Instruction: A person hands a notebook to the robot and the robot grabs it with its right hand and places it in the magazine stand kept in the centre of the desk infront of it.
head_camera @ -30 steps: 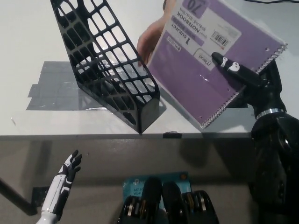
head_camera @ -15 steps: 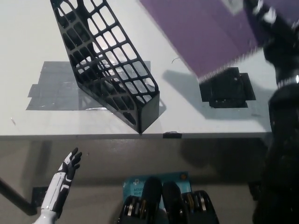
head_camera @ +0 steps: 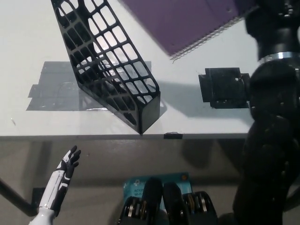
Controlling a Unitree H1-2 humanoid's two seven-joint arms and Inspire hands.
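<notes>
- Notebook [head_camera: 187, 21] is up in the air at the top of the view, purple cover showing, its spiral edge slanting down toward the left; no person's hand shows on it.
- Right arm [head_camera: 269, 117] rises along the right side to the notebook's upper right corner. The right hand [head_camera: 269, 16] is mostly cut off by the frame, so I cannot tell how the fingers sit, though the notebook hanging free there suggests they have hold of it.
- Stand [head_camera: 105, 63], black mesh, sits on the counter [head_camera: 28, 33] over a grey taped patch, its tall back toward the top left and its low front near the counter edge. Its slot looks empty.
- Notebook is above and to the right of the stand, apart from it and not yet over the opening.
- Left hand [head_camera: 69, 161] rests low at the lower left, below the counter edge, fingers spread and holding nothing.
- Step, by my reading: the handover is done and the carry to the stand is in hand.
- Next move calls for bringing the notebook left over the slot, turning it to line up with the stand's long side, then lowering an edge in before letting go. A skewed approach could catch the mesh wall.
</notes>
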